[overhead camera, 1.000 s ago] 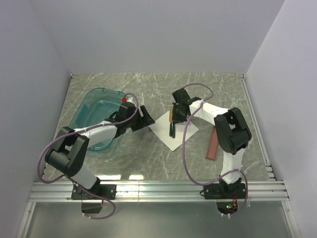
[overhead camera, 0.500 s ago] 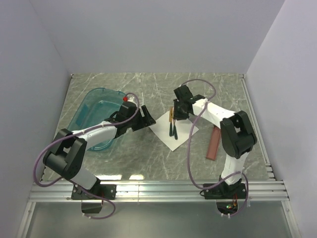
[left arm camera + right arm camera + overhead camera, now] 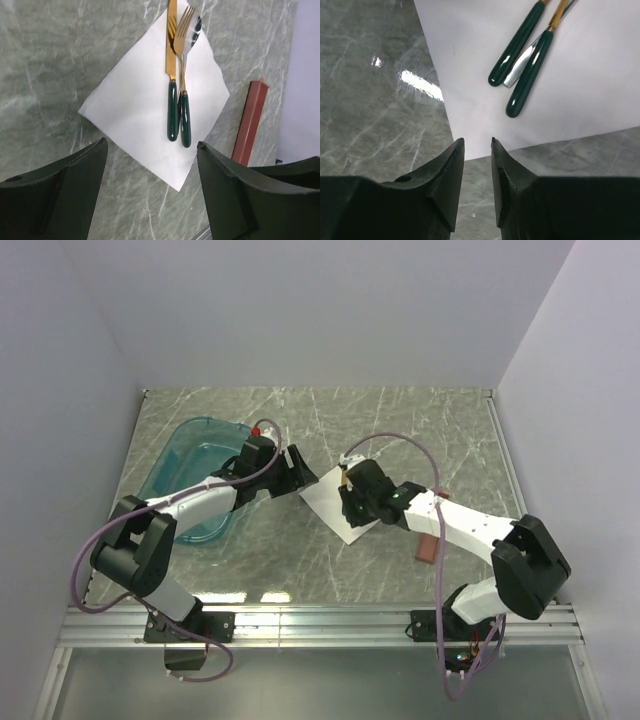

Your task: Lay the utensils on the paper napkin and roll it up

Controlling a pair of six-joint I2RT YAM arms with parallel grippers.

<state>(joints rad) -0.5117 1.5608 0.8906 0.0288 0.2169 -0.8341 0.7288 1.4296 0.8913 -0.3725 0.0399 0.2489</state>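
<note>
The paper napkin lies flat on the marble table, one corner pointing toward the arm bases. The left gripper hovers off its left side, fingers spread wide and holding nothing. The utensils lie together along the sheet's middle, green handles toward the near corner, long axis roughly along the diagonal. The right gripper is nearer: its tips sit at that near corner, parted by a narrow slit, empty. The roll likely starts there.
</note>
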